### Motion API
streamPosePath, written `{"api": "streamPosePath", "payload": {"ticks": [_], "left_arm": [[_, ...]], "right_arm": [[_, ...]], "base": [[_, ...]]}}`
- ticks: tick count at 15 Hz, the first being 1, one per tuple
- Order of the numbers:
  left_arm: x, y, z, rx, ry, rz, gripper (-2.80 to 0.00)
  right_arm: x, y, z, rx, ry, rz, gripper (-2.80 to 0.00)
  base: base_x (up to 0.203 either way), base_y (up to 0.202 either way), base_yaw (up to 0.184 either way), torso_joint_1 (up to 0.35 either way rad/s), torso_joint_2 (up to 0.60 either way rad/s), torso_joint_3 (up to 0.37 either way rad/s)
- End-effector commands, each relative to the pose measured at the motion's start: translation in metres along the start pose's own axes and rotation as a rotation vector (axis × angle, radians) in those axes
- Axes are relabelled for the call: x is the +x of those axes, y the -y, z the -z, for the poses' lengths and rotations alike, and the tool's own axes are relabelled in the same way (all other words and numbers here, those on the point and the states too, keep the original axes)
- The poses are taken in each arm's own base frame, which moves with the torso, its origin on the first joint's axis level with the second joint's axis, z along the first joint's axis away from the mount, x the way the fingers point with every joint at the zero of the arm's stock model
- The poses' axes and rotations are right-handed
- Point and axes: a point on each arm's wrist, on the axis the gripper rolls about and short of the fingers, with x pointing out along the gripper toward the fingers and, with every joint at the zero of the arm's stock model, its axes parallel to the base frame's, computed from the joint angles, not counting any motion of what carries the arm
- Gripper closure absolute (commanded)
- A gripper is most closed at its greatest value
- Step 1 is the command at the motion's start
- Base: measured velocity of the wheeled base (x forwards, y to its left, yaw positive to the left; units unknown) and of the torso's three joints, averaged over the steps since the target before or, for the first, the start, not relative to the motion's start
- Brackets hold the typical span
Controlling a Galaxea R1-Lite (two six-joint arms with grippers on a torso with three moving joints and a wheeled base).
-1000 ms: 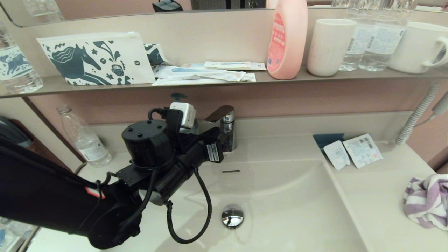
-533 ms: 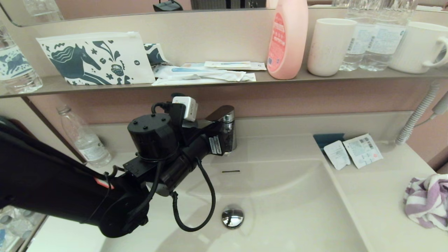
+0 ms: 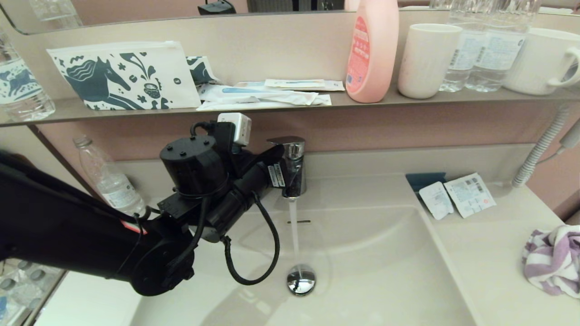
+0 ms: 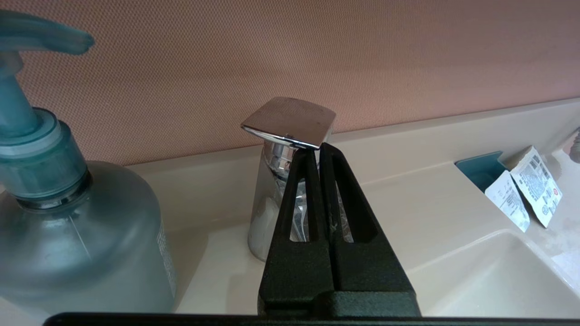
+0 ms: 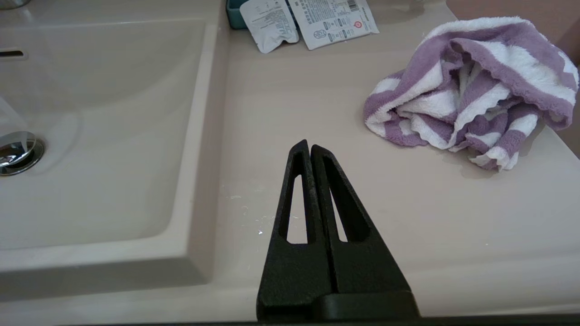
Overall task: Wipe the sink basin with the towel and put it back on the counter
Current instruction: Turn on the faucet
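The purple-and-white striped towel (image 3: 550,260) (image 5: 471,86) lies crumpled on the cream counter (image 3: 480,253) (image 5: 317,104), right of the sink basin (image 3: 376,262) (image 5: 104,136). My left gripper (image 3: 282,159) (image 4: 315,147) is shut, its tips pressed up under the chrome faucet lever (image 3: 286,141) (image 4: 290,121), which is raised. A stream of water (image 3: 294,235) falls onto the chrome drain plug (image 3: 300,279) (image 5: 16,149). My right gripper (image 5: 309,145) is shut and empty, hovering over the counter short of the towel; it does not show in the head view.
A teal pump soap bottle (image 4: 68,226) stands beside the faucet. A clear plastic bottle (image 3: 111,181) sits at the back left, two sachets (image 3: 457,195) on a blue dish at the back right. A shelf (image 3: 290,105) above carries a pink bottle, cups and a pouch.
My left gripper has risen under the faucet lever and tipped it up. Water now runs from the spout into the basin; before it was dry. The towel has not moved.
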Motion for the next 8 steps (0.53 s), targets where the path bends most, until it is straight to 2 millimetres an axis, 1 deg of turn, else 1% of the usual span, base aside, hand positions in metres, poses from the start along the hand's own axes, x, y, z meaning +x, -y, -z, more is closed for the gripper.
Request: {"api": "streamPosePath", "payload": {"ticks": [1,5,8], "left_arm": [[0.0,-0.001,-0.003,-0.004,0.014,-0.004,0.0],[-0.002,-0.001,-0.002,-0.004,0.009,-0.004,0.0],[-0.009,0.0,0.007,0.002,-0.03,0.003,0.0]], "right_arm": [[0.0,0.0,0.0,0.0,0.0,-0.001,0.0],[0.0,0.0,0.0,0.0,0.001,0.0,0.0],[0.0,0.0,0.0,0.0,0.0,0.0,0.0]], "base": [[0.0,0.0,0.0,0.0,0.0,0.0],[0.0,0.0,0.0,0.0,0.0,0.0],[0.0,0.0,0.0,0.0,0.0,0.0]]}}
